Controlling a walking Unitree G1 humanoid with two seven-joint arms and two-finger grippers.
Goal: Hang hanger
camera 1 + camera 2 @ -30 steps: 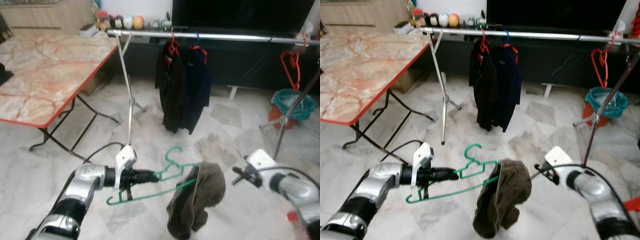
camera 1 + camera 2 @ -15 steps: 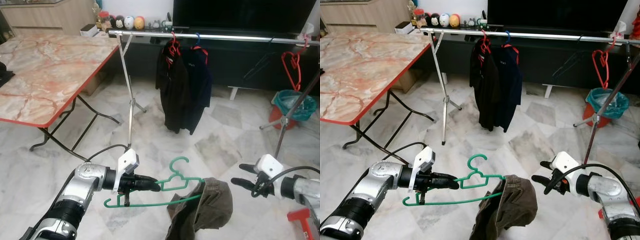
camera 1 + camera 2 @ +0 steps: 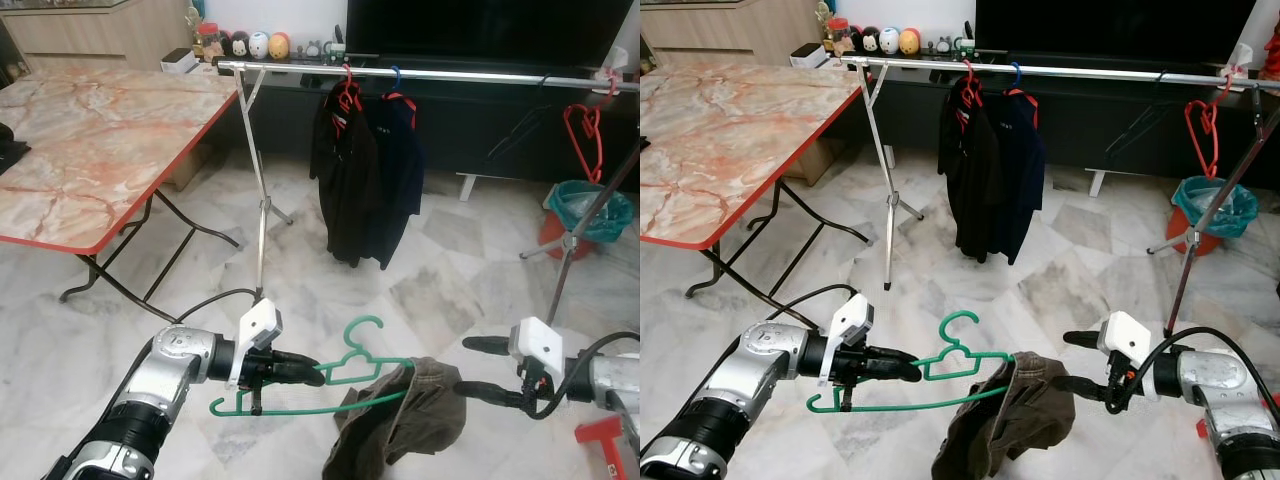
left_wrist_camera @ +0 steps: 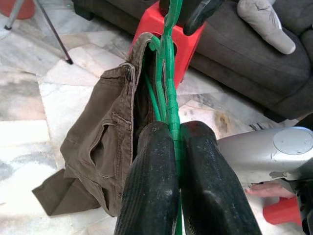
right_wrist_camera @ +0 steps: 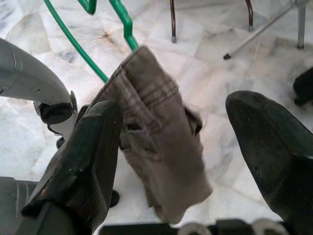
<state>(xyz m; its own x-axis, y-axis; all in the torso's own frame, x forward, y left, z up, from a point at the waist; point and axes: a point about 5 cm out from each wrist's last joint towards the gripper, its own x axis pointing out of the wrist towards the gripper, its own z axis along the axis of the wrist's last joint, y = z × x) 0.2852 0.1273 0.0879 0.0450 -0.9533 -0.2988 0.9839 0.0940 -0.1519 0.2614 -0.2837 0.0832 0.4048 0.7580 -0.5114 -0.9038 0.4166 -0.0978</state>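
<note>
- Green hanger point(image 3: 335, 375): moulded plastic, brown trousers point(image 3: 400, 425) draped over one end.
- Long axis horizontal; hook up.
- Left claw point(image 3: 300, 370) clamps hanger.
- Right claw point(image 3: 478, 368) spread, beside trousers.

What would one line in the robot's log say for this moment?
left tool: shut on green hanger | brown trousers: draped on hanger | right tool: open beside trousers | rail: ahead, hanger not yet hung
</note>
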